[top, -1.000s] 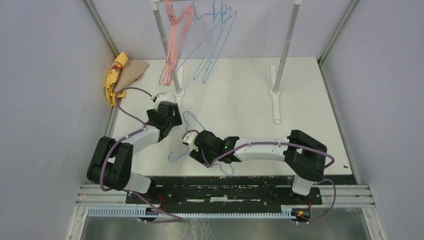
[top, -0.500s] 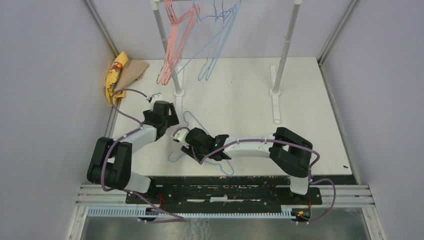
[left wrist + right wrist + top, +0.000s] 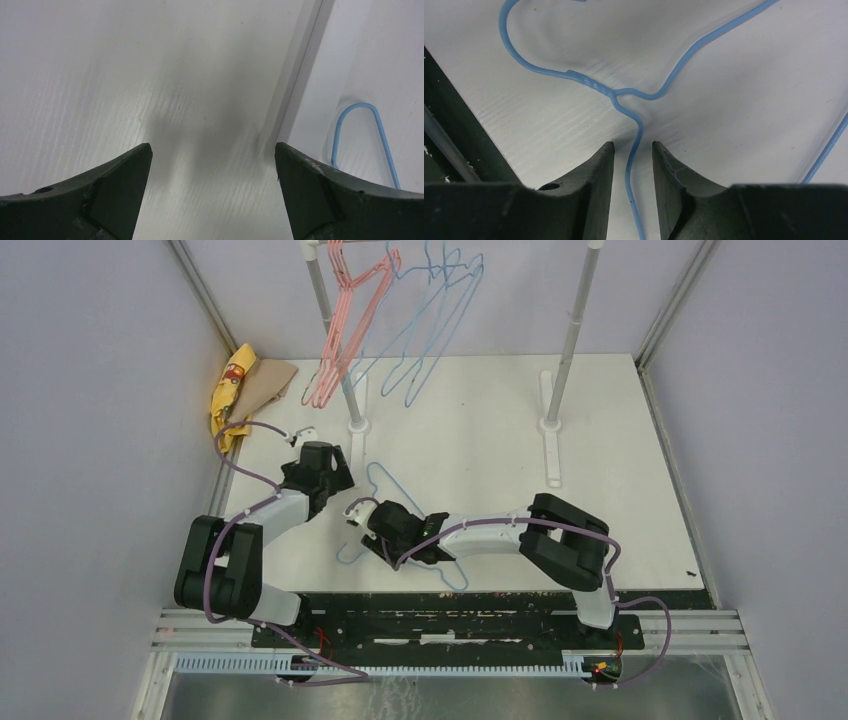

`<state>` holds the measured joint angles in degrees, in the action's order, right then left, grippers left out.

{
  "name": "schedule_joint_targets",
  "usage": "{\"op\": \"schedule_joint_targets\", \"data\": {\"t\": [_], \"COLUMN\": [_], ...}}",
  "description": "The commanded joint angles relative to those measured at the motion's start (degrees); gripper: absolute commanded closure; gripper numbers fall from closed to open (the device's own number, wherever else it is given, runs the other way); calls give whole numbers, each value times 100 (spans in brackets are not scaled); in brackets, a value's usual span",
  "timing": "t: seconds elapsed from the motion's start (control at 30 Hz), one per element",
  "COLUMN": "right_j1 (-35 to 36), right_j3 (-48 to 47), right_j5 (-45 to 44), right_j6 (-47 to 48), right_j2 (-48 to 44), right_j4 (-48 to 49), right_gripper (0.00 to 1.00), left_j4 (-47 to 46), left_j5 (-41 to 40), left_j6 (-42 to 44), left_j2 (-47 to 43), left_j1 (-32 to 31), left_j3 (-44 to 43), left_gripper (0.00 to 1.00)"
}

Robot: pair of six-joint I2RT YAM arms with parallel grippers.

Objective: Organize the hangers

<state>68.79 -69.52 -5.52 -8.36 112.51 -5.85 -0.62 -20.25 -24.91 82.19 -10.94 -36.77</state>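
blue hanger [image 3: 599, 87] flat on the table [image 3: 500, 440], right gripper [image 3: 633, 150] astride its wire

yellow cloth [image 3: 230, 385] lies crumpled at the table's ten o'clock corner. left gripper [image 3: 212, 150] hangs over bare tabletop, fingers spread wide, holding nothing. at its three o'clock the loose hanger lies toward the table's seven o'clock edge. the right gripper's fingers are narrowed around the wire just under the twisted neck, a sliver of gap each side, not pinching. at twelve o'clock pink hangers [image 3: 345, 340] and light blue hangers [image 3: 430, 335] hang from the rack [image 3: 572, 330], pink leftmost.
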Motion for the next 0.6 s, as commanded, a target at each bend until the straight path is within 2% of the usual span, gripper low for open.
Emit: {"op": "schedule_joint_targets", "data": {"t": [0.0,0.13,0.17,0.27,0.4,0.57], "right_j1": [21,21,20,20,-18,-419], "right_j3": [-193,-185,-178,-159,-38,768], "right_j5": [-269,-402,-418,-515,-837,-799], "right_j6": [-235,-400,-429,-521,-690,-1062], "right_j2": [149,269,305,352,196,-818], "right_j4": [151,68,54,-23,-21,344], "right_gripper": [58,65,70,98,100,100], "left_j4": [-234,-237,-249,-279,-289,-280], "left_j5": [89,78,82,82,74,43], "left_j6": [-243,-251,-252,-252,-249,-243], "left_j2": [-229,-288,-305,-338,-336,-406], "left_j1": [53,55,52,49,54,57], "left_j3": [56,89,99,125,131,156], "left_gripper": [1,1,1,1,1,1]}}
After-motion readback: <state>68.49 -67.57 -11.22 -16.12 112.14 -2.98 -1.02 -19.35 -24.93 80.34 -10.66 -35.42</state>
